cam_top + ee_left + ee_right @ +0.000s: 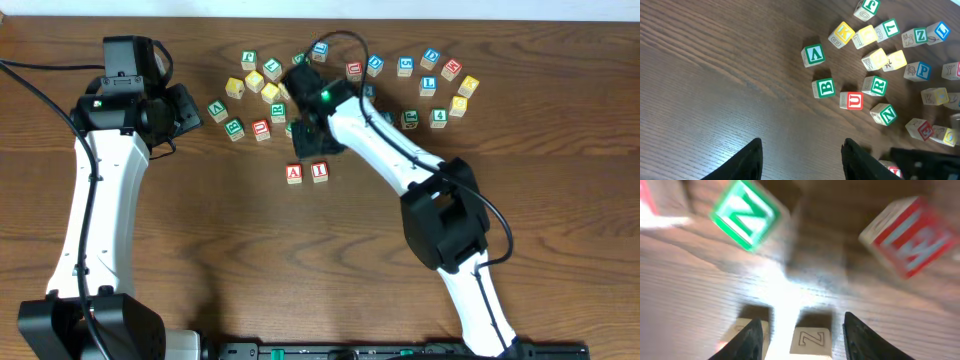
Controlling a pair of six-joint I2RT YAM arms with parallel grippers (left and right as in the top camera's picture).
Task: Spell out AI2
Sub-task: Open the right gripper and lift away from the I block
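Note:
Two red-lettered blocks stand side by side on the table, the A block point(293, 172) and the I block point(319, 171). My right gripper point(306, 142) hovers just behind them, open. In the right wrist view its fingers point(802, 332) straddle a block with a Z on its side point(811, 340), and a second block point(747, 327) is partly hidden by the left finger. My left gripper point(186, 110) is open and empty at the left of the pile, over bare wood point(801, 155). I cannot pick out a block with a 2.
Several loose letter blocks lie scattered at the back: green V point(813, 55), B point(823, 88), R point(875, 85), N point(884, 114) and red U point(851, 100). A green N block point(745, 212) and a red block point(910, 232) lie beyond the right gripper.

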